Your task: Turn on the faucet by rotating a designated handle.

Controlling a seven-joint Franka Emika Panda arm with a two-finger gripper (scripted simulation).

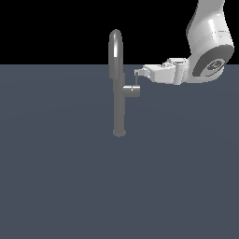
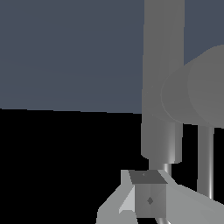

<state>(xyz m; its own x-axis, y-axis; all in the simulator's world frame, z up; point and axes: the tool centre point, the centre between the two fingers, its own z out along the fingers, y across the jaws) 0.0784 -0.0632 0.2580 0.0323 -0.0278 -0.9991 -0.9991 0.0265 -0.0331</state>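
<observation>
The faucet (image 1: pixel 119 100) stands upright on a small round base, its arched spout (image 1: pixel 115 42) on top. The handle (image 1: pixel 132 90) is a short stub sticking out toward the exterior view's right, with a thin lever rod (image 1: pixel 136 80) rising from its end. My gripper (image 1: pixel 138 72) reaches in level from the exterior view's right, fingertips at the top of the rod. In the wrist view the fingers (image 2: pixel 148 194) sit together, shut on nothing, beside the lever rod (image 2: pixel 205 162), the handle stub (image 2: pixel 197 92) and the faucet column (image 2: pixel 164 65). Whether they touch the rod is unclear.
The faucet stands on a flat dark blue-grey floor (image 1: pixel 56 177). My white arm (image 1: pixel 207 51) comes down from the upper part of the exterior view's right.
</observation>
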